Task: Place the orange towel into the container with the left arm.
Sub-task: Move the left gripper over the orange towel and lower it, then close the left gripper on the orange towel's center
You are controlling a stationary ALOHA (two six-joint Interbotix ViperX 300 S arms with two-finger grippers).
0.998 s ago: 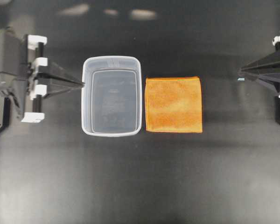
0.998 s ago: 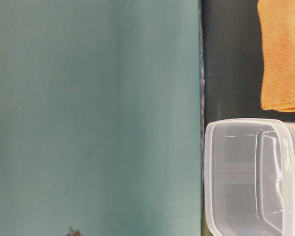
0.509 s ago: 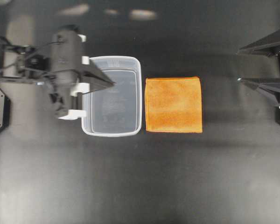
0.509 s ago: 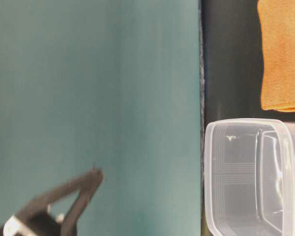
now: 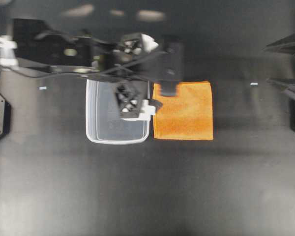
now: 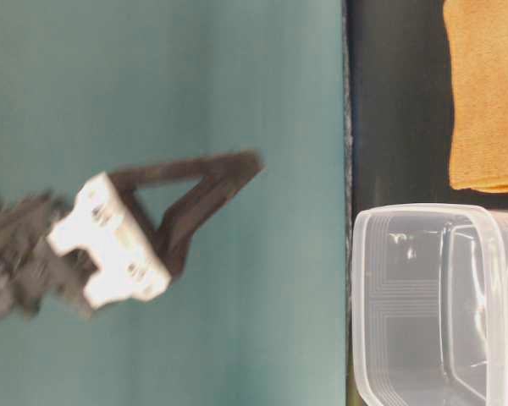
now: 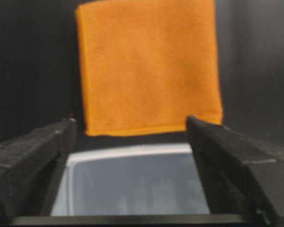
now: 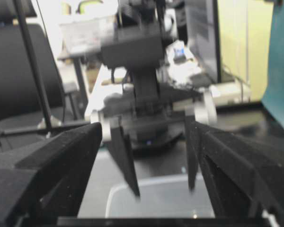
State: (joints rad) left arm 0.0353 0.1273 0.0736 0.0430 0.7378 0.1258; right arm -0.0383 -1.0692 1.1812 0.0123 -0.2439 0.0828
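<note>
The orange towel (image 5: 187, 113) lies flat on the black table, just right of the clear container (image 5: 101, 135). My left gripper (image 5: 163, 98) reaches across the container and hangs open above its right rim and the towel's left edge, holding nothing. In the left wrist view the open gripper (image 7: 131, 120) frames the towel (image 7: 149, 66), with the container's rim (image 7: 132, 150) below it. The table-level view shows the left gripper (image 6: 250, 162) raised in the air, the towel (image 6: 487, 93) and the container (image 6: 440, 304). My right gripper (image 5: 266, 65) is open at the far right.
The left arm's body (image 5: 64, 51) stretches over the table's upper left and covers part of the container. The right wrist view shows the left gripper's fingers (image 8: 125, 161) above the container (image 8: 156, 201). A teal wall (image 6: 152, 85) backs the table.
My left arm has swung from the far left across the container to the towel's left edge, rising and opening its jaws. My right gripper has opened and drawn back toward the right edge.
</note>
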